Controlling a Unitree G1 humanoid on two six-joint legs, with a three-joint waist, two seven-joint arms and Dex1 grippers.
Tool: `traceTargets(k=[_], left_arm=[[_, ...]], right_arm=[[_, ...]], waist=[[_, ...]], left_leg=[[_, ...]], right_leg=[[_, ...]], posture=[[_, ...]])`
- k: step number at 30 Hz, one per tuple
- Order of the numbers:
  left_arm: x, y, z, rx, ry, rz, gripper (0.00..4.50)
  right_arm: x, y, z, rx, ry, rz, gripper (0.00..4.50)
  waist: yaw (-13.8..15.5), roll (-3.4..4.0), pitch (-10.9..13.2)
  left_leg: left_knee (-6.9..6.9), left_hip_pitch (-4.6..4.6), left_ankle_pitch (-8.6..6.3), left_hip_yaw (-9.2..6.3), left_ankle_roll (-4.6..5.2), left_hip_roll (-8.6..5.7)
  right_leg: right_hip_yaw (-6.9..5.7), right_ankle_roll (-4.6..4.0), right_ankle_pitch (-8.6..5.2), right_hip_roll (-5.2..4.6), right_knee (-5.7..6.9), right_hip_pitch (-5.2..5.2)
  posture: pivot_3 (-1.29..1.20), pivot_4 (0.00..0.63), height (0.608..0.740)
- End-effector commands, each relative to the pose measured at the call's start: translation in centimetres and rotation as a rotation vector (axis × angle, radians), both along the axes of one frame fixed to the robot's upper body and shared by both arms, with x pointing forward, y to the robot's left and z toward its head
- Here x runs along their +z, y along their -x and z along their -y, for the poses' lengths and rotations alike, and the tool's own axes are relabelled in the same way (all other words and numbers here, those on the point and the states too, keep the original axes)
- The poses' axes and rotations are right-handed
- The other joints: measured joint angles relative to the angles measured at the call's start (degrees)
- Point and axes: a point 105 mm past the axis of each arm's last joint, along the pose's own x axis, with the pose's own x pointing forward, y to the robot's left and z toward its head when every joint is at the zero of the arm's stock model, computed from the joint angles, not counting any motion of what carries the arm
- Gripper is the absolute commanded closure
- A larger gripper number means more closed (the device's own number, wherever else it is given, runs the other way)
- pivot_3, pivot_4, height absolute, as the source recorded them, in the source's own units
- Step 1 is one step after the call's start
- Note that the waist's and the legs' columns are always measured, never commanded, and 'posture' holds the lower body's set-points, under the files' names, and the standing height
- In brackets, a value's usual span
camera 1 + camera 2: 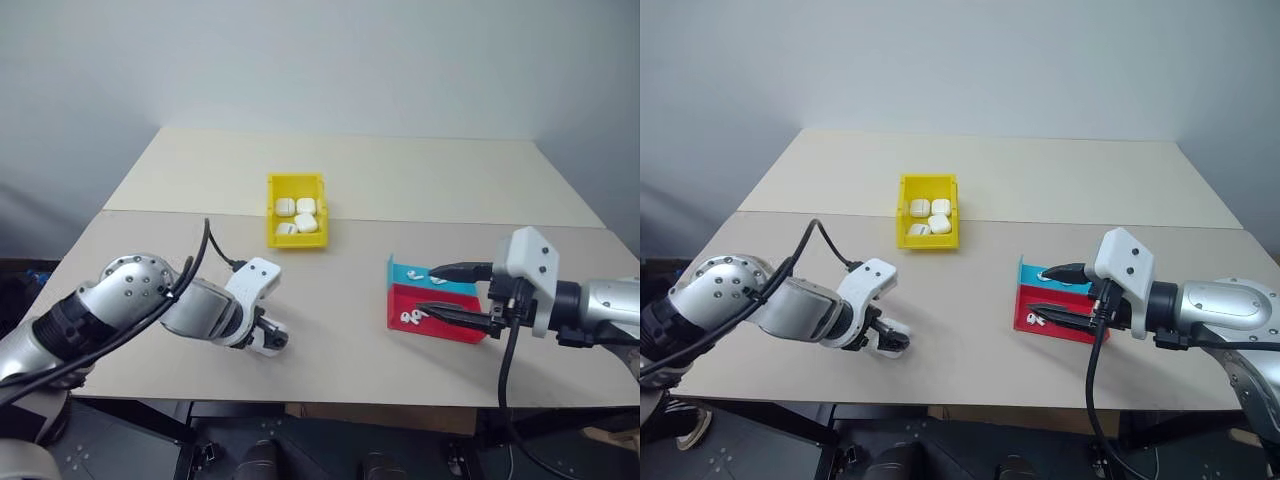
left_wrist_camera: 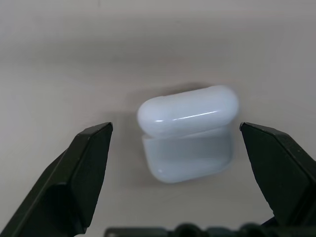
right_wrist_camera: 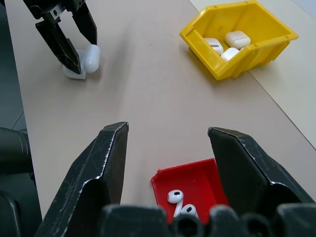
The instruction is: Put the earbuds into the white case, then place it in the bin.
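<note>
With your left tool (image 2: 175, 148) spread wide around the white case (image 2: 187, 131) on the table (image 1: 330, 320), well short of the bin (image 1: 297, 210), close squarely on its sides; your right tool (image 3: 168, 173) waits apart over the earbuds (image 3: 180, 203).

Beige table (image 1: 420, 180), red and blue tray (image 1: 440, 318), other white cases (image 1: 297, 215)
</note>
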Motion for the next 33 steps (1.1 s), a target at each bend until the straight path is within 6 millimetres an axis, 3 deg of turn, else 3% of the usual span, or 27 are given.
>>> traceTargets(k=[1, 9, 17, 20, 23, 24, 31, 33], left_arm=[[0.2, 0.0, -0.1, -0.016, -0.036, 0.001, 0.0], [-0.7, -0.1, 0.9, -0.02, -0.022, -0.023, 0.0], [-1.0, 0.1, 0.0, -0.006, -0.068, -0.021, 0.0], [-1.1, 0.2, 0.0, 0.002, -0.065, -0.019, 0.6], [-1.2, 0.2, -0.2, 0.008, -0.072, -0.017, 1.59], [-1.2, 0.2, -0.3, 0.01, -0.075, -0.014, 1.73], [0.9, 0.7, -1.3, 0.013, -0.018, 0.057, 1.73], [2.9, 0.3, -2.2, 0.064, 0.005, 0.176, 1.73]], right_arm=[[0.6, 0.4, -0.2, 0.005, -0.004, 0.03, 1.43], [0.6, 0.6, 0.0, 0.0, -0.004, 0.025, 1.43], [0.4, 0.6, -0.2, -0.002, -0.003, 0.016, 1.43], [0.3, 0.6, -0.1, -0.007, -0.003, 0.012, 1.41], [0.4, 0.5, 0.0, -0.008, -0.004, 0.009, 1.41], [0.4, 0.5, 0.0, -0.011, -0.004, 0.01, 1.41], [0.5, 0.3, -0.1, -0.017, -0.014, 0.021, 1.41], [0.4, 0.3, 0.0, -0.02, -0.016, 0.019, 1.41]], waist=[[0.0, 0.0, 0.0], [0.1, 0.01, 0.0], [0.1, 0.02, 0.0], [0.1, 0.02, 0.0], [0.0, 0.02, 0.0], [0.0, 0.02, 0.0], [-0.2, 0.02, 0.0], [-0.1, 0.0, 0.0]], left_leg=[[0.0, 0.0, 0.0, 0.0, 0.0, 0.0], [0.04, 0.0, 0.01, -0.02, -0.01, -0.02], [0.06, 0.03, 0.01, -0.04, -0.01, -0.02], [0.04, 0.03, 0.01, -0.04, -0.01, -0.02], [0.03, 0.03, 0.01, -0.04, -0.01, -0.02], [0.04, 0.03, 0.01, -0.04, -0.01, -0.02], [-0.02, 0.03, 0.02, -0.02, -0.03, 0.0], [-0.02, 0.02, 0.02, -0.02, -0.03, -0.01]], right_leg=[[0.0, 0.0, 0.0, 0.0, -0.01, 0.0], [-0.02, 0.0, 0.01, -0.01, 0.01, 0.05], [-0.03, 0.01, 0.01, -0.01, 0.01, 0.1], [-0.03, 0.01, 0.01, -0.01, 0.0, 0.08], [-0.03, 0.01, 0.01, -0.02, 0.0, 0.08], [-0.03, 0.01, 0.01, -0.01, 0.0, 0.08], [0.0, 0.01, 0.01, 0.0, 0.0, 0.02], [-0.01, 0.01, 0.01, 0.0, 0.0, 0.01]], posture=[[0.0, 0.15, 0.74], [0.0, 0.15, 0.74], [0.0, 0.15, 0.74], [0.0, 0.15, 0.74], [0.0, 0.15, 0.74], [0.0, 0.15, 0.74], [0.0, 0.15, 0.74], [0.0, 0.15, 0.74]])
